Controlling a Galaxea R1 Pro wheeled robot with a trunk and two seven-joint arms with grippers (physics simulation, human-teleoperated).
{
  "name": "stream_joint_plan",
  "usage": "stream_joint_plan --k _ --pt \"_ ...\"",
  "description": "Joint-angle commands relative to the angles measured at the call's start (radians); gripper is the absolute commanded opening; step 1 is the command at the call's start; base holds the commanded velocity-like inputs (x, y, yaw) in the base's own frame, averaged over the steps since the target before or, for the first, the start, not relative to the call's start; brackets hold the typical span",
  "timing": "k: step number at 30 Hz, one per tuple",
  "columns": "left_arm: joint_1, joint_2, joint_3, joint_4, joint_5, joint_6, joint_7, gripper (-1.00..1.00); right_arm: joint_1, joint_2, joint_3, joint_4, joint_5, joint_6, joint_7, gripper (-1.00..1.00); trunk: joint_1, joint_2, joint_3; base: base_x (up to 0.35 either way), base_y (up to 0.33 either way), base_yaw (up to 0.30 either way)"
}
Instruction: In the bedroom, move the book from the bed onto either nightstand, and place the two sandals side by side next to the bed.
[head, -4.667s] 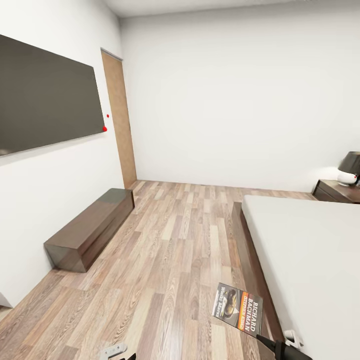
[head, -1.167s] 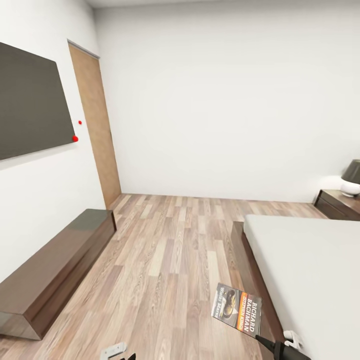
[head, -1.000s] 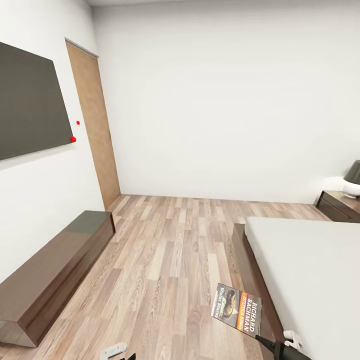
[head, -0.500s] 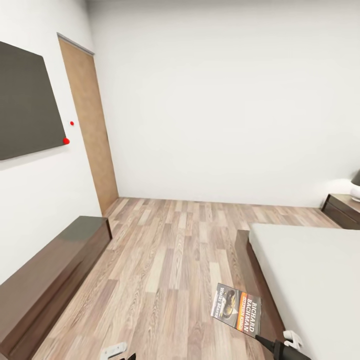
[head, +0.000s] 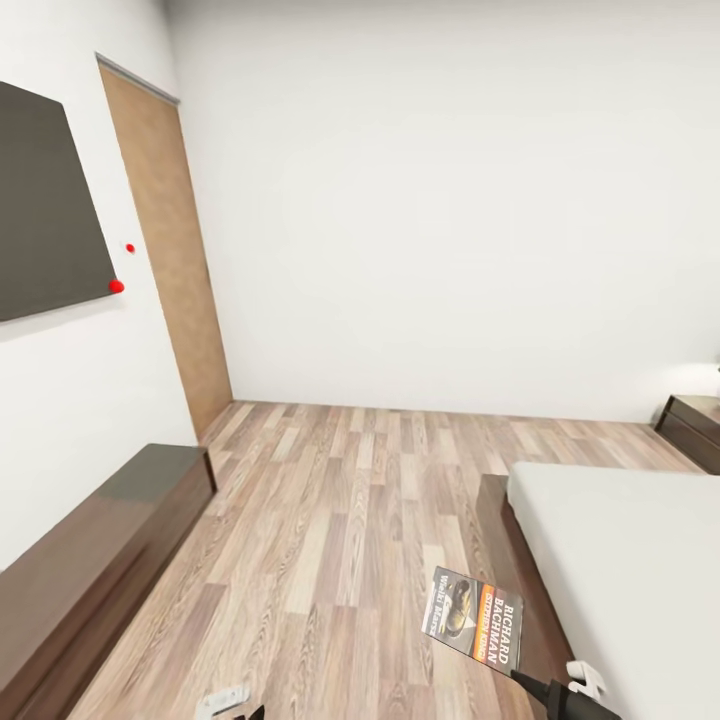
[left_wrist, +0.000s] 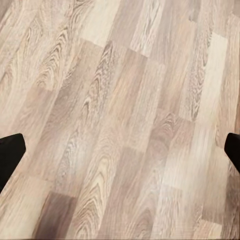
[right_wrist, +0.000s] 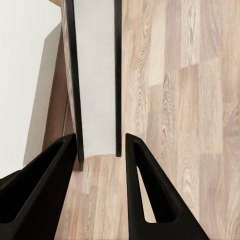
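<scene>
I have the book (head: 473, 620) off the bed (head: 640, 560) already — my right gripper (right_wrist: 100, 150) is closed on its lower edge, holding it out over the floor (head: 340, 520) just beside the bed frame, while my left gripper (left_wrist: 120, 150) hangs spread wide with nothing between its fingers. The nightstand (head: 692, 428) sits well apart, at the far corner past the bed, so by my reckoning the carry and set-down are still to come — and the sandals have yet to be dealt with.
</scene>
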Motion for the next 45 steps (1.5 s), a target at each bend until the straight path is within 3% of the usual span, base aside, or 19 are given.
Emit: stream_joint_plan --k 1,4,8,12,19,45 --pt "-0.001 0.0 -0.004 0.001 0.01 -0.004 0.009 1.0 -0.001 0.0 -0.011 -0.001 -0.001 0.011 0.004 -1.0 0.001 -0.001 -0.002 0.321 0.0 0.0" --pt "-0.001 0.0 -0.077 0.001 0.009 -0.011 0.072 1.0 -0.001 0.0 -0.011 0.0 -0.001 0.011 0.004 -1.0 0.001 -0.001 -0.002 0.321 0.0 0.0" --pt "-0.001 -0.001 -0.195 0.004 0.01 -0.014 0.092 1.0 -0.001 0.001 -0.011 0.0 -0.001 0.012 -0.015 -1.0 0.001 -0.001 -0.002 0.321 0.0 0.0" --pt "-0.001 -0.002 -0.237 0.004 0.012 -0.013 0.096 1.0 -0.001 0.002 -0.012 0.0 -0.001 0.012 -0.093 -1.0 0.001 -0.001 -0.002 0.321 0.0 0.0" --pt "-0.001 -0.002 -0.251 0.007 0.013 -0.012 0.097 1.0 -0.001 0.002 -0.013 -0.001 -0.002 0.015 -0.166 -1.0 0.001 -0.001 -0.002 0.321 0.0 0.0" --pt "-0.001 -0.005 -0.253 0.021 0.015 -0.013 0.097 1.0 -0.001 0.001 -0.013 0.0 -0.003 0.012 -0.176 -1.0 0.001 -0.001 -0.002 0.274 0.0 0.0"
